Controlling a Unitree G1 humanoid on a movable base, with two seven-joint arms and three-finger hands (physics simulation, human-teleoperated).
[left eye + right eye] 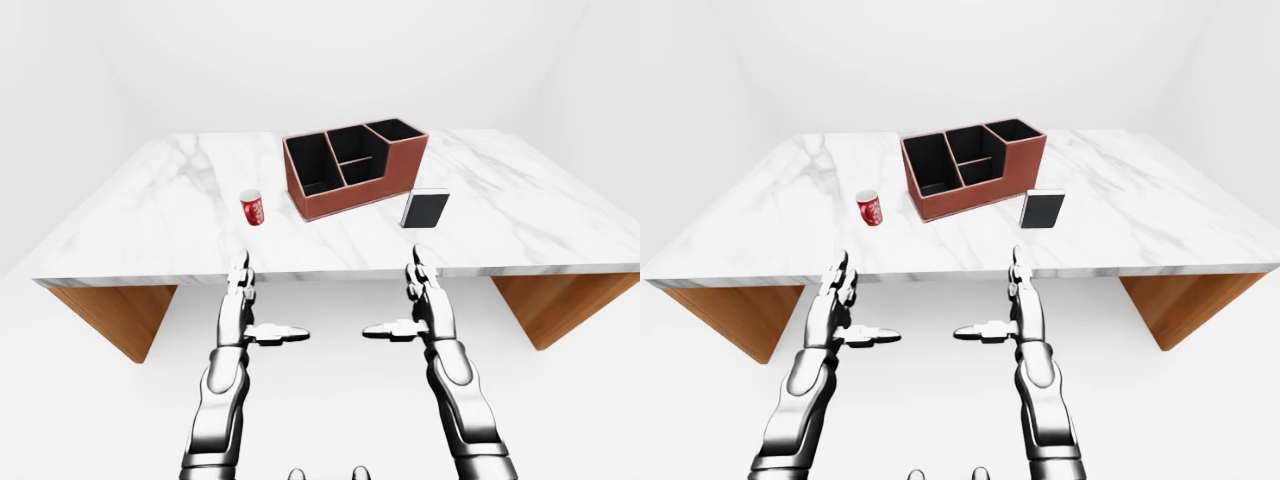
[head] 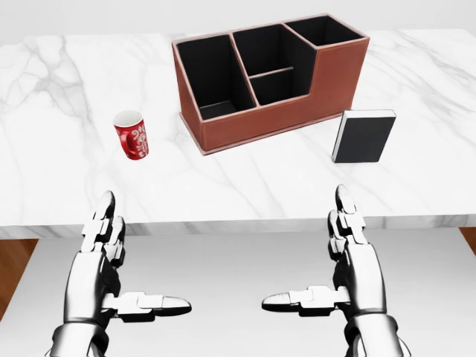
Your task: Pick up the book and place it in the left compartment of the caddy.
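A dark book (image 2: 364,137) with a white page edge stands upright on the marble table (image 2: 245,182), just right of the caddy. The brown caddy (image 2: 271,74) has black compartments; its large left compartment (image 2: 212,78) shows nothing inside. Both hands hover below the table's near edge, clear of everything. My left hand (image 2: 123,275) is open, fingers straight up and thumb pointing right. My right hand (image 2: 327,268) is open too, thumb pointing left, directly below the book in the head view.
A red mug (image 2: 132,134) with a white pattern stands on the table left of the caddy. The table rests on wooden supports (image 1: 115,315) at both ends. White floor and walls surround it.
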